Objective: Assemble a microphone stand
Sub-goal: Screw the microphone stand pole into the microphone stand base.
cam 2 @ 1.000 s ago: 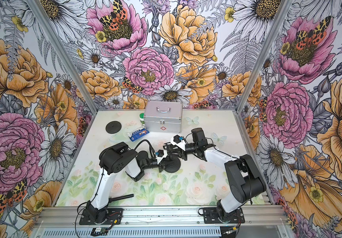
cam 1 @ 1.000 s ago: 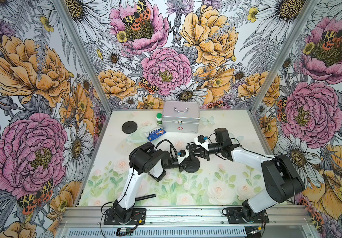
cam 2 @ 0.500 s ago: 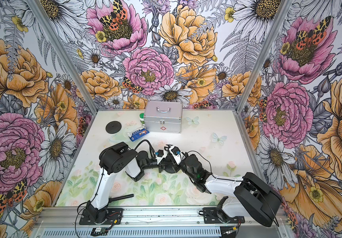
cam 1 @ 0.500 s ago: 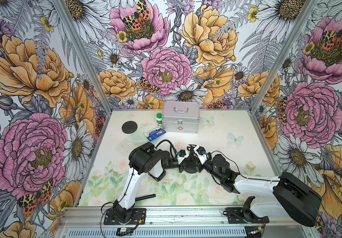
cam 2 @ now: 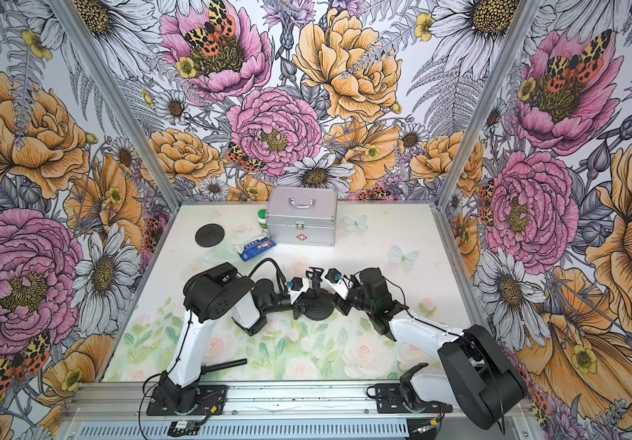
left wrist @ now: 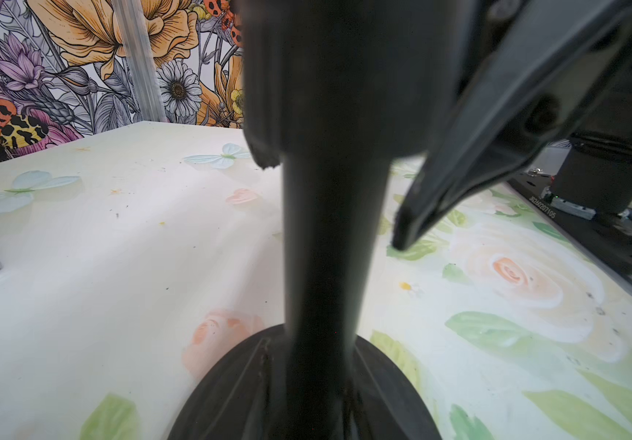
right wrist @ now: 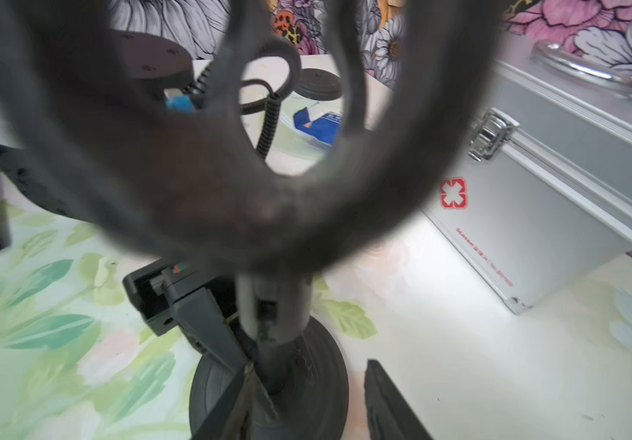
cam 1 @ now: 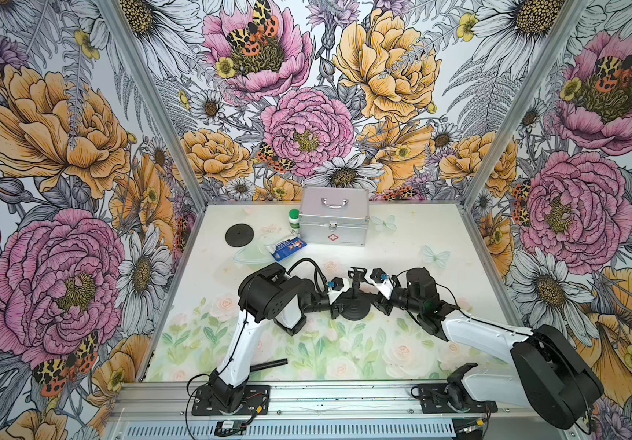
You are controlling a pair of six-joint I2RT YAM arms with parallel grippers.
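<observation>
Done: base [cam 1: 354,313], pole [left wrist: 329,228], clip [cam 1: 356,273] joined upright, frame centre | left pincer [left wrist: 331,204]: clamped on pole | right pincer [right wrist: 308,367]: parted, gripping nothing | pending, probably: rod [cam 1: 268,364] lower left, spare disc [cam 1: 239,235] upper left

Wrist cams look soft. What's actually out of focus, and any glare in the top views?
Right wrist view: the microphone clip fills the near field, heavily blurred; the first-aid case behind is fairly sharp. Left wrist view: the stand pole is a dark, soft silhouette; the table print is crisp. Both top views: even light, no hard glare.
</observation>
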